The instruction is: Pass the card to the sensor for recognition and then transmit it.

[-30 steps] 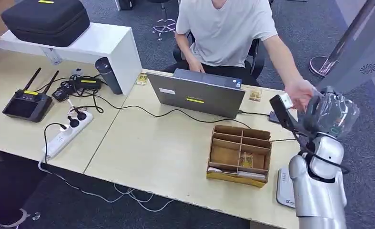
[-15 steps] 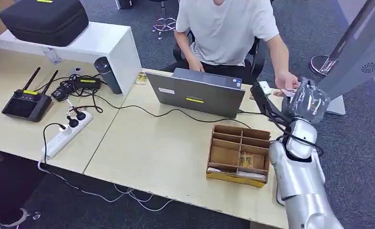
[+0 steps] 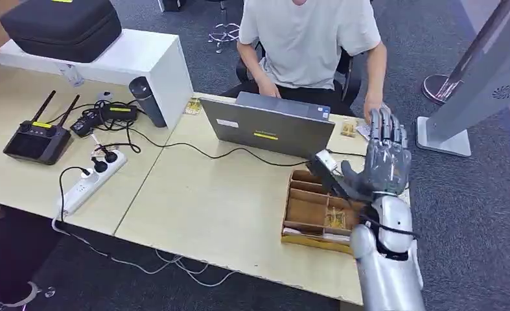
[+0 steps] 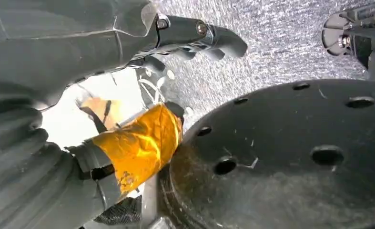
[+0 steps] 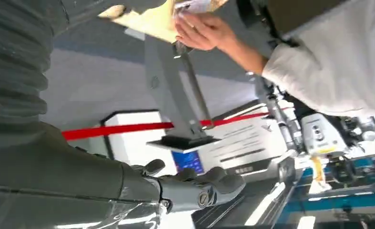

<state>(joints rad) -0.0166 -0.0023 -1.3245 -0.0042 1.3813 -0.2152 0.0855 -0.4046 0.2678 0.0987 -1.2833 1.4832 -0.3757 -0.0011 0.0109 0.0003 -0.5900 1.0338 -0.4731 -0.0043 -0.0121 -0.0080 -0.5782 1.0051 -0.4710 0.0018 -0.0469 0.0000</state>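
My right hand (image 3: 385, 159) stands upright over the table's right end, fingers spread and pointing up, with nothing in it; the right wrist view shows its fingers (image 5: 195, 183) bare too. A person's hand (image 3: 373, 111) rests on the table just beyond it, on a small white card (image 3: 363, 131). That hand (image 5: 202, 31) and the card (image 5: 191, 5) also appear in the right wrist view. The grey slanted sensor stand (image 3: 479, 71) rises off the table's right edge. My left hand (image 4: 195, 36) hangs low, fingers loosely out, holding nothing.
A wooden compartment box (image 3: 323, 207) sits on the table (image 3: 226, 201) right below my right hand. An open laptop (image 3: 271, 126) stands before the seated person. Further left lie a power strip (image 3: 90, 178), cables, a controller (image 3: 35, 139) and a white shelf (image 3: 129, 58).
My right hand has drawn back from beside the sensor stand to above the wooden box. The person's hand has come down onto the table with the card.
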